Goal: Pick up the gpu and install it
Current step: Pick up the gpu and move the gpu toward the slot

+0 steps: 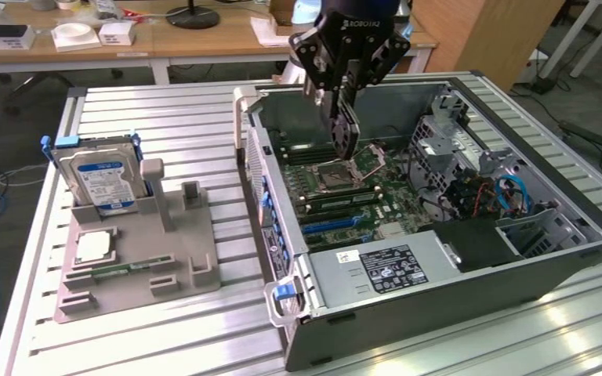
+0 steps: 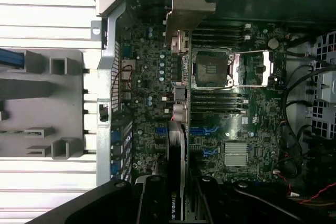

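Observation:
My gripper [image 1: 340, 106] hangs over the open computer case [image 1: 558, 265], shut on the gpu [image 1: 347, 139]. The gpu is a thin black card held upright and edge-on, its lower end a little above the motherboard [image 1: 369, 205] near the open CPU socket [image 1: 335, 174]. In the wrist view the gpu [image 2: 176, 145] runs between my two dark fingers [image 2: 149, 200], with its metal bracket at the far end. Beneath it lie the blue expansion slots [image 2: 202, 130] of the motherboard [image 2: 152, 77].
A grey parts holder [image 1: 175, 258] stands to the exterior view's left of the case. It carries a silver hard drive [image 1: 100, 176], a CPU [image 1: 92, 246] and a green memory stick [image 1: 125, 271]. The power supply [image 1: 385, 270], drive cage and cables [image 1: 510, 196] crowd the case's near and right parts.

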`<state>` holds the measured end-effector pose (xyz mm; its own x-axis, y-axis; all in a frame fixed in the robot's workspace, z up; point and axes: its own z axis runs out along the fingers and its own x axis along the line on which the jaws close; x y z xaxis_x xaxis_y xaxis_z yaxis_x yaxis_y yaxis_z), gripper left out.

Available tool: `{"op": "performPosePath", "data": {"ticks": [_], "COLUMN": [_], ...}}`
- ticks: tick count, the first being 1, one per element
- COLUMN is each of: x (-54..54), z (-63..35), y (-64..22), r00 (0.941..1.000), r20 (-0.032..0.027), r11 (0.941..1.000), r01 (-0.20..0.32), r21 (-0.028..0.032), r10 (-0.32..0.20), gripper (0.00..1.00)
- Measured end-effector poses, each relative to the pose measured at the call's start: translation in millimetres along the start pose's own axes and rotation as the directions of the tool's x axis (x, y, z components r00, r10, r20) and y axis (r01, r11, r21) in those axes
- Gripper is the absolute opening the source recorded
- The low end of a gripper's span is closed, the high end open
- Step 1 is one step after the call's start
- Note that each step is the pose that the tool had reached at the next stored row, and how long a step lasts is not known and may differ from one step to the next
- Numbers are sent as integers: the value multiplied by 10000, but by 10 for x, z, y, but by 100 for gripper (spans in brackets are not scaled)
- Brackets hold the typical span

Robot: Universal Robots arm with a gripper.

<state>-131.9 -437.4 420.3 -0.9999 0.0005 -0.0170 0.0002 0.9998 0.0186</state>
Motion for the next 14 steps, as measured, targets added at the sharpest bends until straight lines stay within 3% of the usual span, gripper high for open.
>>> {"op": "performPosePath", "data": {"ticks": [7,9,14], "x": [-96,-103,-113], "z": [6,7,11], "y": [0,0,0], "r00": [10000,10000,10000], "r20": [0,0,0], "r11": [10000,10000,9995], "r01": [-1,-1,5], "r21": [0,25,315], "r10": [1,1,-5], "gripper": [26,26,26]}}
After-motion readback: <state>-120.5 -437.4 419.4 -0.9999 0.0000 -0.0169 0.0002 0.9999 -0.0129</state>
